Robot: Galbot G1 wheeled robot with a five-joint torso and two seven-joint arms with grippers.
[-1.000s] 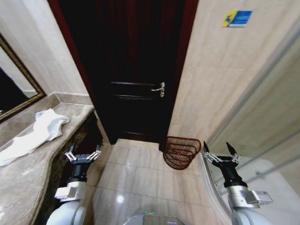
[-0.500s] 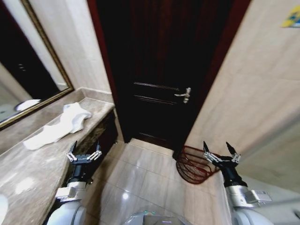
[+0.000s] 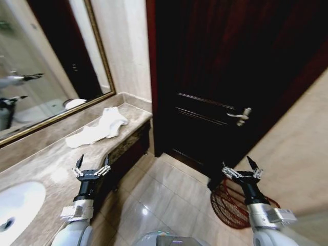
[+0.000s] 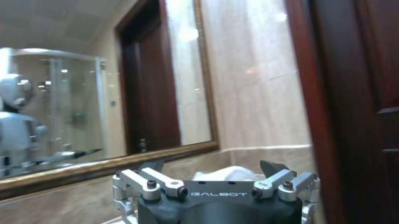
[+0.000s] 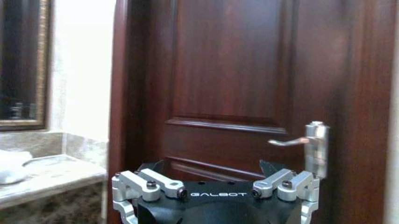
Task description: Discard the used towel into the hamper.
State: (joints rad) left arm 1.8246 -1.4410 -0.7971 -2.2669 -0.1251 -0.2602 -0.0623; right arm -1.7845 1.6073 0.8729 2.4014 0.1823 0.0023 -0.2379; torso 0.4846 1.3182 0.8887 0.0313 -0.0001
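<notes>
The white towel [image 3: 97, 132] lies crumpled on the marble worktop [image 3: 48, 166] under the mirror [image 3: 46, 66], up the worktop from the left claw [image 3: 91, 167], well apart from it and touching neither claw. The left claw hangs over the worktop's front edge, fingers spread and holding nothing, forearm reaching forward from low down. The right claw [image 3: 241, 169] is likewise released and empty, held out in front of the dark wooden door [image 3: 225, 77], below its silver handle [image 3: 240, 116]. The reddish wire hamper [image 3: 230, 205] sits on the tiled floor [image 3: 169, 200] by the door, just below and behind the right claw. Both claws bear the word GALBOT in the wrist views.
</notes>
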